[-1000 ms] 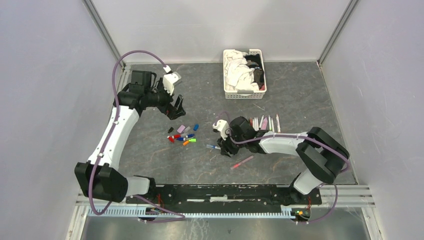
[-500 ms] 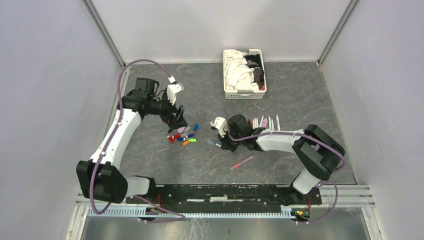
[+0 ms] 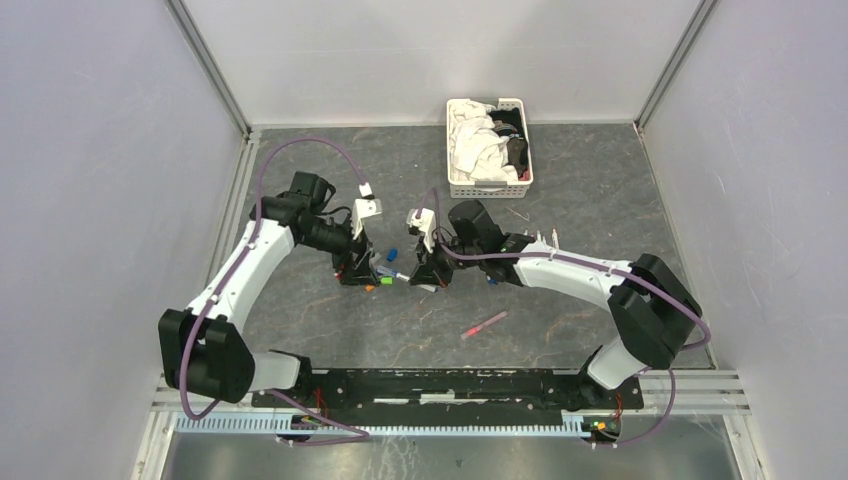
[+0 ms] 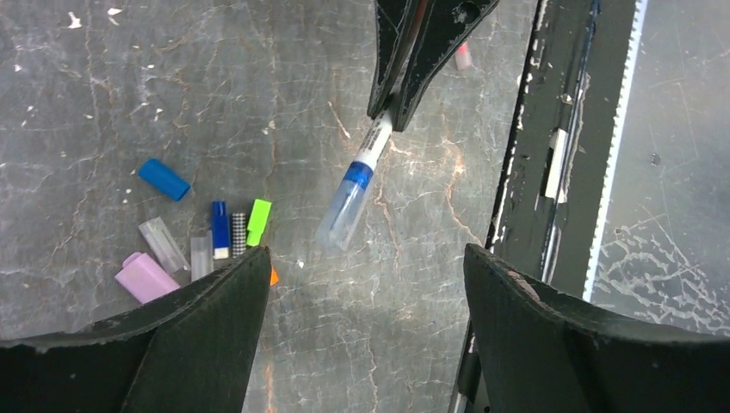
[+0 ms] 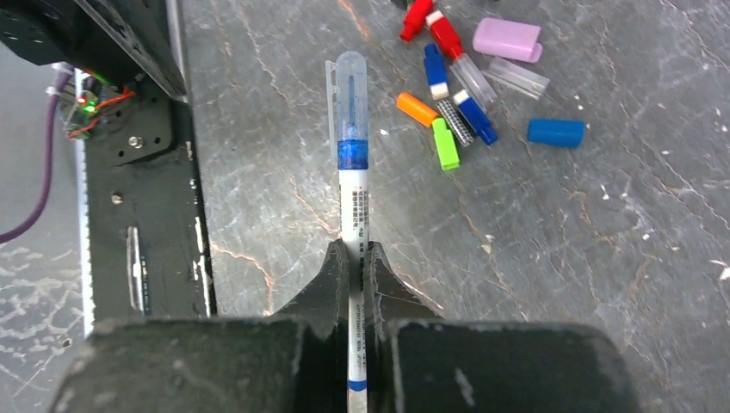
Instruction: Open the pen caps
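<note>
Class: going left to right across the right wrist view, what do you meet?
Black metal base rail → white pen with clear plastic cap → stubby orange plastic cap → stubby solid-blue plastic cap

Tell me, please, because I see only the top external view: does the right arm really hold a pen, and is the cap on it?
Observer: Yes. In the right wrist view the right gripper is shut on the white barrel of the pen. Its clear cap, with a blue band, is on.
Operator: Have the left fingers taken that cap?
Observer: No. In the left wrist view the left fingers stand wide open. The capped end points toward the gap between them and touches neither.
Operator: What are the small coloured things beside the left arm?
Observer: They are loose caps lying on the table, among them a green cap, a blue cap and a lilac cap.
</note>
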Controlling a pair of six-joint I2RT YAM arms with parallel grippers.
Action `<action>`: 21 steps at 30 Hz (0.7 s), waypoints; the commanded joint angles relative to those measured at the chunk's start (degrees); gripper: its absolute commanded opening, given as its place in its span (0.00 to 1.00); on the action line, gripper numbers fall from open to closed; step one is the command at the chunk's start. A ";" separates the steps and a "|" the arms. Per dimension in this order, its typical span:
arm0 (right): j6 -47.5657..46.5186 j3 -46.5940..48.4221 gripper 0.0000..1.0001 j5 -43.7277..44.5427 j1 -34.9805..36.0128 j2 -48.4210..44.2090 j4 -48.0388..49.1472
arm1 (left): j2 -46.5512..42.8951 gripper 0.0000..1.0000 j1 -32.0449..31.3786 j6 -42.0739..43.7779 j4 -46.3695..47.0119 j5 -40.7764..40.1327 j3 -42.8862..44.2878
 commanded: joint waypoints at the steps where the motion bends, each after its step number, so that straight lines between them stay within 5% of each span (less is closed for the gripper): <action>1: 2.19 2.23 0.00 -5.40 -0.22 -1.25 1.26 | 0.26 0.86 -1.45 4.28 -1.38 3.67 -0.12; 16: 2.96 4.56 0.00 -10.47 -0.18 -1.29 1.25 | 4.05 0.60 -5.07 7.62 -3.78 5.47 1.25; 21: 2.62 4.89 0.00 -10.66 -0.18 -0.99 0.73 | 4.07 0.32 -6.22 7.85 -4.20 4.84 2.45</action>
